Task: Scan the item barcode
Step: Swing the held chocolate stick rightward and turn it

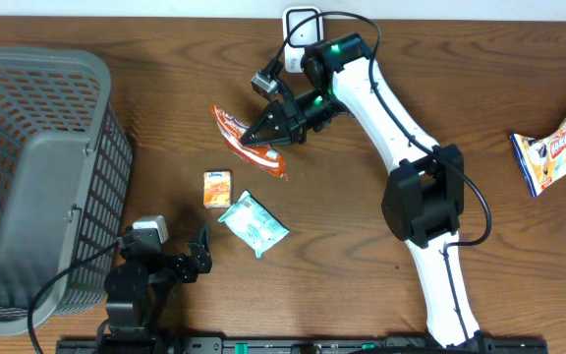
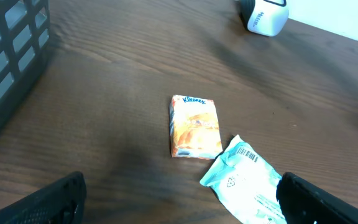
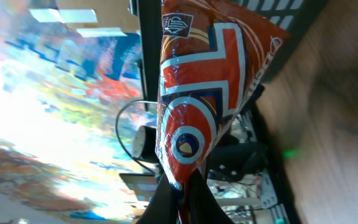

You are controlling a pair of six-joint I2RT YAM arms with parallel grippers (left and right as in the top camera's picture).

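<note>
Near the scanner (image 1: 302,24), my right gripper (image 1: 266,136) is clamped on one edge of the orange snack packet (image 1: 232,128); my left gripper (image 1: 197,258) gapes wide, empty.

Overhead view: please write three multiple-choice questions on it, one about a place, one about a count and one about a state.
1. Where does the grey plastic mesh basket stand?
A) left end of the brown wooden table
B) right end
C) centre

2. How many packaged items are in view?
A) two
B) four
C) six

3. What is the right gripper doing?
A) open, empty
B) shut on the red-orange foil snack packet
C) out of view

Answers:
1 A, it fills the left edge.
2 B, the held packet, small orange Kleenex tissue pack, pale teal wipes packet, blue-and-yellow snack bag.
3 B, it pinches the packet.
</note>
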